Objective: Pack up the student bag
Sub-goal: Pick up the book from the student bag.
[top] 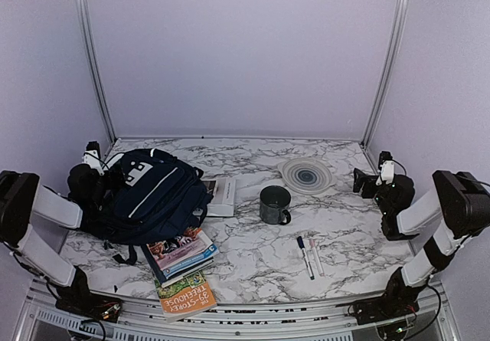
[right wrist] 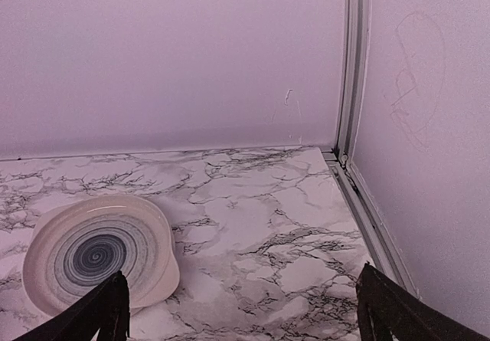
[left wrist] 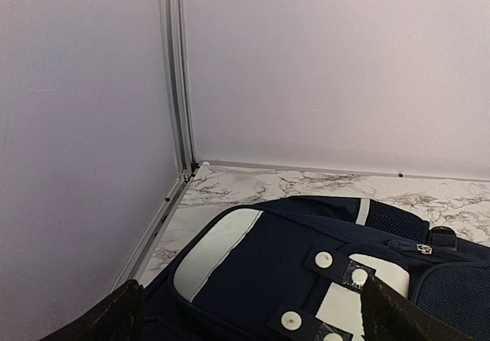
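The marbled tabletop (top: 344, 226) carries everything, and the student bag (top: 149, 191) is the biggest item on it: a navy backpack with white stripes, lying flat on the left side with its front face up. At its near edge sits a stack of books (top: 180, 253), with an orange book (top: 186, 295) lowest, jutting over the front rim of the tabletop. A round plate (top: 306, 176) with a dark spiral lies towards the back right. A flat white box (top: 222, 194) touches the bag's right side, and a dark mug (top: 274, 204) stands just beside it near the centre. The left end effector (left wrist: 253, 282) hangs at the bag's back-left corner, fingers spread wide and holding nothing. The right end effector (right wrist: 241, 272) is equally wide and empty, near the plate. Two pens (top: 309, 255) lie side by side, front right.
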You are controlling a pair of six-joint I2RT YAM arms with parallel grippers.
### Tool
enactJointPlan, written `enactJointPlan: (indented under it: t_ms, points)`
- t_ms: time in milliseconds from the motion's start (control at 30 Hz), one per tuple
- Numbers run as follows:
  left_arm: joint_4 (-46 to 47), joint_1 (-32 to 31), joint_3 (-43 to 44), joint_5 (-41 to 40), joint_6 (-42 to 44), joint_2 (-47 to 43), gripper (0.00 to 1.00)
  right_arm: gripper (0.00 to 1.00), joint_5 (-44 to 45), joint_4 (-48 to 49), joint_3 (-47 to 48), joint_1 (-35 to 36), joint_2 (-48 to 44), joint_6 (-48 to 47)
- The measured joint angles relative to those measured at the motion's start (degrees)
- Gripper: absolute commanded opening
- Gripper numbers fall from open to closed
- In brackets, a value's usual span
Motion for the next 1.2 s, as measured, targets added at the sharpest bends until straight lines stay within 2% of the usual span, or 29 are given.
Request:
enactJointPlan:
  t_ms: [433, 533, 633, 733, 800, 900, 1000, 1133, 1200]
  points:
    - [-0.3, 0.4, 0.0, 0.9, -0.3, -0.1, 0.99, 1.00, 0.0, 0.0, 0.0, 0.0, 0.0, 0.0]
    - [-6.7, -0.4, 1.3, 0.6, 0.6, -3.6, 0.99, 1.00, -0.1, -1.3, 0.1, 0.0, -0.7, 0.0]
    - [-16.8, -3.5, 5.5, -0.7, 2.1, -12.8, 1.00, 0.95, -0.3, -13.0, 3.1, 0.2, -7.2, 0.7]
    - [-24.6, -7.6, 11.8, -0.4, 3.1, -24.6, 0.99, 0.87, -2.3, -27.0, 12.2, 0.3, -15.8, 4.8]
    - [-32.1, -9.2, 18.8, 1.4, 2.8, -31.5, 0.95, 0.84, -5.0, -34.3, 19.9, 1.4, -19.4, 9.2]
    - [-45.2, -10.0, 30.4, 6.8, 1.5, -36.3, 0.89, 0.84, -7.2, -41.8, 28.5, 8.6, -21.5, 14.5]
    - [-57.5, -11.5, 37.2, 14.3, -0.1, -39.3, 0.87, 0.86, -7.5, -49.3, 36.0, 22.3, -18.9, 17.8]
    - [-69.5, -14.1, 34.9, 23.2, -2.5, -41.9, 0.86, 0.92, -6.4, -61.1, 49.7, 42.2, -6.2, 21.7]
    - [-74.7, -15.1, 31.9, 26.3, -3.0, -42.1, 0.86, 0.92, -5.8, -66.1, 57.3, 49.5, 2.0, 23.7]
